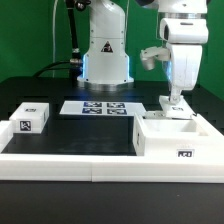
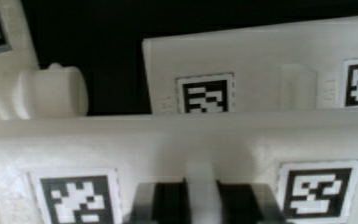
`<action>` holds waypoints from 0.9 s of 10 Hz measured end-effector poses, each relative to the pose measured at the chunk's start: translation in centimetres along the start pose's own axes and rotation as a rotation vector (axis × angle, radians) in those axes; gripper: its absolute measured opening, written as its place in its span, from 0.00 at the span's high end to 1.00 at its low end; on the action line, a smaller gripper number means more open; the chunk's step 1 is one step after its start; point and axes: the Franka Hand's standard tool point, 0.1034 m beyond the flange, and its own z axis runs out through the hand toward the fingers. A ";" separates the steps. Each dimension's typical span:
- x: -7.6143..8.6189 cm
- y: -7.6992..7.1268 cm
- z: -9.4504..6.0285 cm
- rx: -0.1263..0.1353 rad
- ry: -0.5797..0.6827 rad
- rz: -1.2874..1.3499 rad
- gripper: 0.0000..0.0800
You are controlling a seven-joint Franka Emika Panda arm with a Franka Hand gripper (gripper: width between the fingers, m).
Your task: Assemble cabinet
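Note:
The cabinet (image 1: 165, 133) is a white open box lying at the exterior view's right, against the front rail. My gripper (image 1: 177, 101) points straight down onto a separate white panel. In the wrist view my gripper (image 2: 197, 203) has its two dark fingers (image 2: 162, 203) close together, with the thin white handle of this tagged panel (image 2: 194, 150) between them, so they look shut on it. Behind it stands another tagged white panel (image 2: 247, 80) with a round white knob (image 2: 51, 92) beside it. A small tagged white block (image 1: 33, 117) sits apart at the exterior view's left.
The marker board (image 1: 100, 107) lies flat in the middle of the black table. A long low white border rail (image 1: 70, 160) runs along the front. The robot's base (image 1: 105, 60) stands at the back.

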 end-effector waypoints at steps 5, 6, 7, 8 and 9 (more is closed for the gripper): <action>0.0 0.1 0.2 0.011 -0.004 0.008 0.91; -0.1 0.1 0.3 0.019 -0.007 0.009 0.91; -0.2 0.1 0.4 0.027 -0.011 0.009 0.91; -0.2 0.1 0.3 0.033 -0.013 0.011 0.91; -0.1 0.1 0.3 0.035 -0.015 0.012 0.91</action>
